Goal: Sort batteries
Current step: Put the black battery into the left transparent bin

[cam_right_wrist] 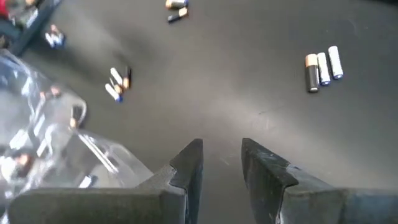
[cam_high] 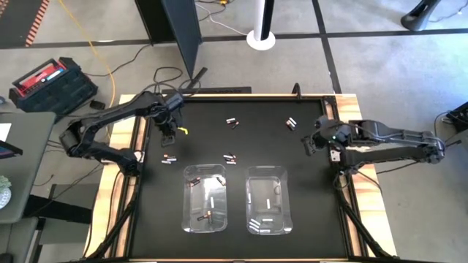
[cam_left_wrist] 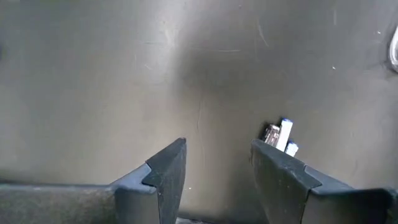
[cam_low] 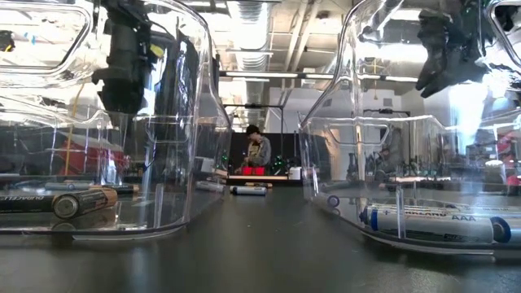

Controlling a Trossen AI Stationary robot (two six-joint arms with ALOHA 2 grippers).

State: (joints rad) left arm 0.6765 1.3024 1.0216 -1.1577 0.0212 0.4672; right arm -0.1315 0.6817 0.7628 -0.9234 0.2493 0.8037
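Small cylindrical batteries lie scattered on the black table: a group near the far middle (cam_high: 231,123), one far right (cam_high: 291,124), one at the left (cam_high: 170,158) and one just beyond the bins (cam_high: 230,158). Dark batteries (cam_low: 57,199) lie in the left clear bin (cam_high: 205,197). White ones (cam_low: 431,224) lie in the right clear bin (cam_high: 268,199). My left gripper (cam_high: 170,130) hovers open over the far left of the table; a few batteries (cam_left_wrist: 281,135) lie just beside one finger. My right gripper (cam_high: 311,144) is open near the right side, with three batteries (cam_right_wrist: 322,67) ahead of it.
The two clear bins stand side by side near the table's near edge, and a group of batteries lies on the table beyond the gap between them. A raised wooden frame (cam_high: 131,124) borders the black surface. A person (cam_low: 256,150) sits far off in the room.
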